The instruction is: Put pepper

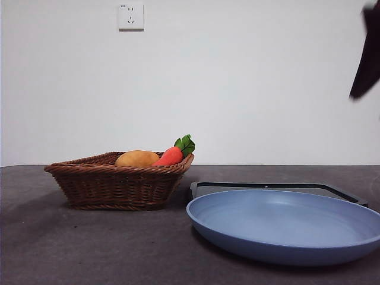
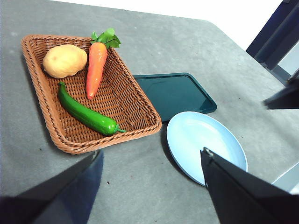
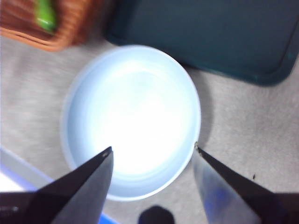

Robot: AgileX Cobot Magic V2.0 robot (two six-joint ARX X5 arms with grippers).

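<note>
The pepper (image 2: 86, 114) is glossy dark green and lies inside the wicker basket (image 2: 140, 114), beside the carrot (image 2: 96, 67) and the potato (image 2: 64, 60). My left gripper (image 2: 152, 151) hangs open, high above the table on the near side of the basket, holding nothing. My right gripper (image 3: 153, 146) is open and hovers over the light blue plate (image 3: 93, 93); the pepper's tip (image 3: 45, 14) shows blurred at that view's edge. In the front view the basket wall (image 1: 116, 187) hides the pepper, and a black arm tip (image 1: 366, 56) shows at the top right.
A dark green tray (image 2: 175, 93) lies flat beside the basket and the plate (image 2: 205, 144). In the front view the plate (image 1: 285, 243) stands near and large, with the tray (image 1: 279, 186) behind it. The other gripper (image 2: 282, 98) shows in the left wrist view.
</note>
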